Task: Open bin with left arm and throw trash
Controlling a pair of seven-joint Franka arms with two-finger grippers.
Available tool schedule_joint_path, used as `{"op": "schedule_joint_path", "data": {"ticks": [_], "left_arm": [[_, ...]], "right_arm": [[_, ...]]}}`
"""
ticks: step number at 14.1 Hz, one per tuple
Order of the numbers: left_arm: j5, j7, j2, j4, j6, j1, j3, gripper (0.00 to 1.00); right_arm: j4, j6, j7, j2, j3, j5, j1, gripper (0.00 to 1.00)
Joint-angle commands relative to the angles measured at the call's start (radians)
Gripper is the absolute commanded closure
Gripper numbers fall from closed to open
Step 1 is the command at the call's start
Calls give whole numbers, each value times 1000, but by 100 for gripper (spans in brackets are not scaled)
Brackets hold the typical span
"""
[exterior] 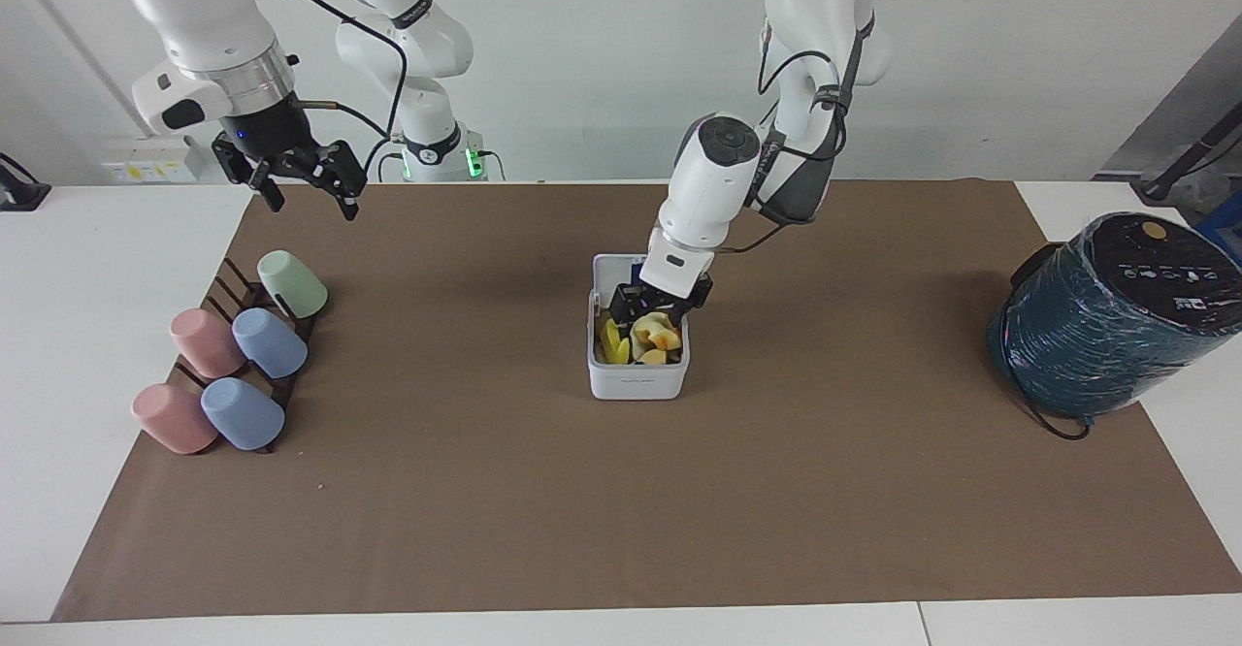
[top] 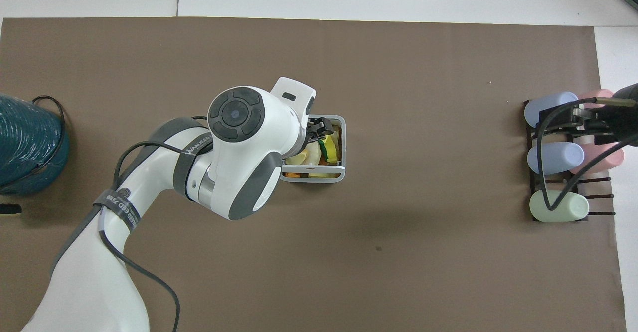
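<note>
The white bin (exterior: 637, 379) stands mid-mat with its lid (exterior: 613, 271) tipped up on the side nearer the robots. Its grey rim (top: 343, 148) shows in the overhead view. Trash lies inside: a bright yellow peel (exterior: 611, 342), a pale crescent with an orange edge (exterior: 657, 334) and more scraps (top: 326, 146). My left gripper (exterior: 655, 309) hangs just over the bin's opening, open, holding nothing; from above its fingertips (top: 320, 124) peek past the wrist. My right gripper (exterior: 296, 180) waits open, raised over the mat's corner at the right arm's end.
A dark rack with a green cup (exterior: 292, 284), blue cups (exterior: 269, 342) and pink cups (exterior: 204, 342) sits at the right arm's end. A big teal wrapped cylinder (exterior: 1116, 321) lies at the left arm's end, with a cable by it.
</note>
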Motion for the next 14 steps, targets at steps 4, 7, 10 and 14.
{"op": "schedule_joint_path", "data": {"ticks": [4, 7, 10, 14], "left_arm": [[-2, 10, -56, 78, -209, 66, 8, 4], [28, 86, -55, 195, -405, 140, 8, 5], [35, 301, -77, 220, -511, 287, 9, 5], [32, 601, -146, 208, -583, 449, 9, 5]], "right_arm": [[1, 0, -65, -11, 9, -10, -23, 0], [0, 1, -65, -11, 9, -7, -28, 0], [0, 4, -63, -11, -2, -3, -17, 0], [-5, 6, -65, -11, -92, -1, 57, 0]]}}
